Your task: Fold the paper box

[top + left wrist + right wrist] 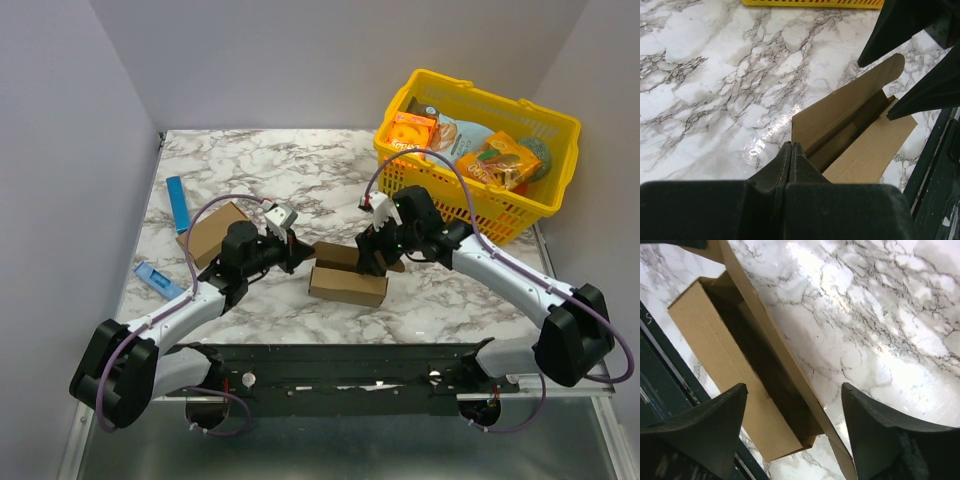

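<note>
The paper box (345,286) is a plain brown oblong carton lying open at the table's middle, with its lid flap (335,254) raised behind it. My left gripper (298,250) is shut at the flap's left corner; in the left wrist view (791,146) the flap's edge (840,112) runs straight into the closed tips. My right gripper (372,262) is open above the box's right end. In the right wrist view its fingers (725,410) straddle the flap (771,337) and the open trough of the box (725,360) without touching them.
Another brown carton (213,232) lies behind my left arm. Two blue items (178,203) (158,278) lie at the left. A yellow basket (545,205) with orange snack boxes (497,160) stands at the back right. A dark rail (340,365) runs along the near edge.
</note>
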{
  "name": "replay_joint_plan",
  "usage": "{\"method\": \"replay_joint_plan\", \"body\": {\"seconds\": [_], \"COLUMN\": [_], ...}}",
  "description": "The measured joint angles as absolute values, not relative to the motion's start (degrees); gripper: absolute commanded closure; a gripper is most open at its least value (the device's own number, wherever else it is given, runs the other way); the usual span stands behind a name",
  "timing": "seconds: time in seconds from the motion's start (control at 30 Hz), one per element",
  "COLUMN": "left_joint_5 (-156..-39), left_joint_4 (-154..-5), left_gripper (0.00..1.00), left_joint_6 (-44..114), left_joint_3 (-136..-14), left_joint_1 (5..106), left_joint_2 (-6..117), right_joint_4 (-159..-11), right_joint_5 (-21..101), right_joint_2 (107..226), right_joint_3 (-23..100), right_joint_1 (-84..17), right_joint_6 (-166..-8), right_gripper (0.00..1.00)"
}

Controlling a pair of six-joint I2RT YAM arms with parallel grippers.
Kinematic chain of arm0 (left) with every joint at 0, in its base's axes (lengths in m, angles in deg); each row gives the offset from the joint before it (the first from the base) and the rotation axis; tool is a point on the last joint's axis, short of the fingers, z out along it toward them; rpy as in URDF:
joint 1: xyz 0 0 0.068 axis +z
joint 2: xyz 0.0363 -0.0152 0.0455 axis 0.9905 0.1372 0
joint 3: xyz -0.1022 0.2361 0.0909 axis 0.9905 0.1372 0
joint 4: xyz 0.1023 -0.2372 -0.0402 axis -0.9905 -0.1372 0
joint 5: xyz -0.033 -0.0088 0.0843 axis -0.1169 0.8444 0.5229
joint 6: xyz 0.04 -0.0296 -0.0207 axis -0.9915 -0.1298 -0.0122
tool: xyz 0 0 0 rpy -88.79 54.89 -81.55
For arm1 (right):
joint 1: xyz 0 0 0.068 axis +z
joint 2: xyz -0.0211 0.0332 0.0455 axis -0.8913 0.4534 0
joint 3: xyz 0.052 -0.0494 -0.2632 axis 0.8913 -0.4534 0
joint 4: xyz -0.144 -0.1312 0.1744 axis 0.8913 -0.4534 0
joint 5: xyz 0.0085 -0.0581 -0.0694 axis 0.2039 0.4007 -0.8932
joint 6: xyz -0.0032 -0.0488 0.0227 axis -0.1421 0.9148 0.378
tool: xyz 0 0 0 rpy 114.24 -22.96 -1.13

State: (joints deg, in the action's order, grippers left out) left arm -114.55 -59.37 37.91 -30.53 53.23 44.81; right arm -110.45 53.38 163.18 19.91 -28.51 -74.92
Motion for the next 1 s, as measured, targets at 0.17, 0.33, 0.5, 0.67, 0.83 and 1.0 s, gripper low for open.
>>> {"method": "replay_joint_plan", "body": {"seconds": [0.17,0.33,0.5,0.67,0.83,1.0], "left_joint_5": [-114.3,-114.0,-113.8,-113.8,-113.7,-113.0], "left_joint_4": [-59.9,-60.2,-60.2,-60.2,-60.2,-60.6], "left_gripper": [1.0,1.0,1.0,1.0,1.0,1.0], "left_joint_6": [37.7,37.7,37.2,36.7,36.6,36.6], "left_joint_3": [-30.5,-30.5,-30.5,-30.5,-30.5,-30.5], "left_joint_1": [53.2,53.2,53.1,52.9,52.7,52.7], "left_joint_2": [45.0,45.0,45.0,45.0,45.0,45.0], "right_joint_4": [-109.1,-108.8,-109.9,-111.9,-115.5,-120.1], "right_joint_5": [56.9,56.3,47.5,39.3,35.1,33.3], "right_joint_2": [160.2,159.9,158.8,155.3,155.7,155.8], "right_joint_3": [19.0,16.9,16.8,16.9,17.0,17.0], "right_joint_1": [-28.5,-28.5,-28.5,-28.6,-28.6,-28.6], "right_joint_6": [-73.9,-74.5,-77.5,-80.2,-82.3,-84.7], "right_gripper": [0.13,0.13,0.12,0.12,0.19,0.36]}}
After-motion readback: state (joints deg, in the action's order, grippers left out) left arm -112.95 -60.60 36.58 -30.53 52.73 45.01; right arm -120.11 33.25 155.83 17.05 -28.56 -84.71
